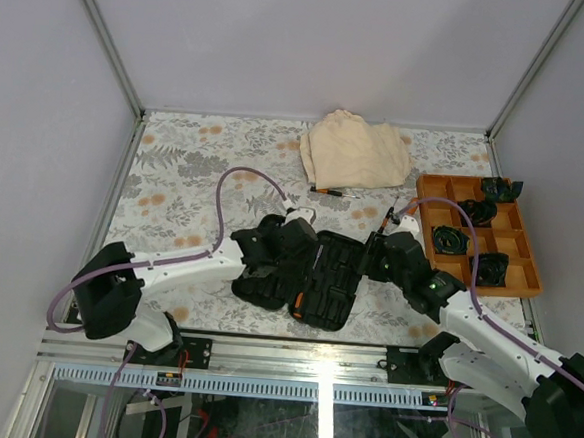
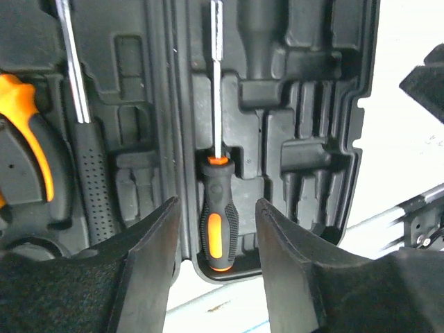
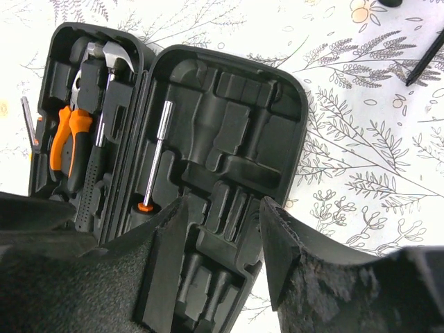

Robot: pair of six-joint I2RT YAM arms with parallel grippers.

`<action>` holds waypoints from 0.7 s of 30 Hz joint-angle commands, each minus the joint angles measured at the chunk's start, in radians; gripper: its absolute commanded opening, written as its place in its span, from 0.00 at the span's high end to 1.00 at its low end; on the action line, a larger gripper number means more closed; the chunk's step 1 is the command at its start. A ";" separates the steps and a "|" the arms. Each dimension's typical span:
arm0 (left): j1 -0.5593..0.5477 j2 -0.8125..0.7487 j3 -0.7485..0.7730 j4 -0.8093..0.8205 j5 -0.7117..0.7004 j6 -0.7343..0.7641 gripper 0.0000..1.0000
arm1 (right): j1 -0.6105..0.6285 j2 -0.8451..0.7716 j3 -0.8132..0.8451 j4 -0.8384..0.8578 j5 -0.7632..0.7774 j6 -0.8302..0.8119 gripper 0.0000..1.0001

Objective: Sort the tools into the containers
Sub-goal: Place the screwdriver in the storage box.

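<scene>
Tool case (image 3: 229, 104): one.
Screwdriver (image 2: 218, 222): one, under the left jaws' gap.
Hammer (image 3: 111, 59): one.
Pliers (image 3: 69, 139): one.
Loose slim tool (image 1: 334, 192): one.
Cloth (image 1: 355, 148): one.
Wooden tray (image 1: 519, 243): one.

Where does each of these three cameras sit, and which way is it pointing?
Top external: fixed above and behind, looking down on the table, open tool case, cloth and orange tray; the left arm and right arm show.
Left wrist: on the left arm, looking past its own open jaws at a screwdriver slotted in the case.
Right wrist: on the right arm, looking past its open jaws at the case's halves, hammer and pliers.
Shared: all three show the case; both wrist views show the screwdriver.
</scene>
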 commanded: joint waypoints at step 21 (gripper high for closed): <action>-0.096 0.206 0.066 0.030 -0.081 -0.003 0.80 | 0.004 0.076 0.023 0.050 -0.028 -0.038 0.54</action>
